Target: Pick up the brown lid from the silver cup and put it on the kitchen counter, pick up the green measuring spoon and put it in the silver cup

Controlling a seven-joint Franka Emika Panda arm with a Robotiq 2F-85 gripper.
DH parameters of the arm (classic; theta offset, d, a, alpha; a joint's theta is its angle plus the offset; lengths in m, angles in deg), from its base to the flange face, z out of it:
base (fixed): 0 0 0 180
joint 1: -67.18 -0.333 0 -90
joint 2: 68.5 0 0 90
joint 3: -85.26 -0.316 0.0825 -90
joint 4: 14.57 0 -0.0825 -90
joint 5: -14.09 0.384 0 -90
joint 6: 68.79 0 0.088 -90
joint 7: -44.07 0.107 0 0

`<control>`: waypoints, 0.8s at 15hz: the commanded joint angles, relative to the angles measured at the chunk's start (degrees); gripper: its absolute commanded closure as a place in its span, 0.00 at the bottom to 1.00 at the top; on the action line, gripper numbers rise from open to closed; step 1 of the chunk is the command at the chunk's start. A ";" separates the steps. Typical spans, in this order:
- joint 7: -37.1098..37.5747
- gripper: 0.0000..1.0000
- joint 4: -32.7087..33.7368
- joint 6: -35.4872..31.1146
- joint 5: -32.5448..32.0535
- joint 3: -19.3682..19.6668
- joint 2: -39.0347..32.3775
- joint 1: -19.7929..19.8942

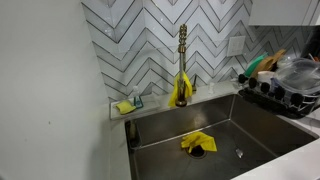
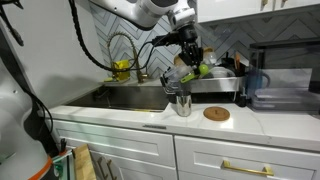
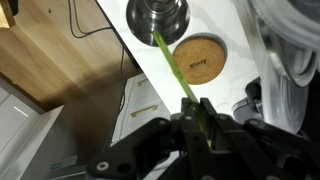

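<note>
My gripper [image 2: 189, 58] hangs over the kitchen counter [image 2: 130, 118], shut on the green measuring spoon [image 2: 198, 72]. The silver cup [image 2: 181, 102] stands upright just below it, near the counter's front edge. In the wrist view the gripper [image 3: 195, 128] pinches the green spoon's handle [image 3: 172, 68], which slants up to the rim of the silver cup [image 3: 158, 14]. I cannot tell whether its far end is inside the cup. The round brown lid [image 2: 216, 114] lies flat on the counter beside the cup, also visible as a cork-like brown lid [image 3: 198, 58] on the pale counter [image 3: 235, 95].
A steel sink [image 1: 240, 128] holds a yellow cloth [image 1: 197, 143] and has a brass faucet [image 1: 182, 55] behind it. A dish rack [image 1: 285, 88] full of dishes stands at the sink's end. A dark appliance [image 2: 283, 88] sits past the lid. White cabinets [image 2: 120, 150] run below.
</note>
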 commanded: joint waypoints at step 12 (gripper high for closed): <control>11.78 0.97 -5.69 0.45 -9.13 -1.97 1.20 -0.91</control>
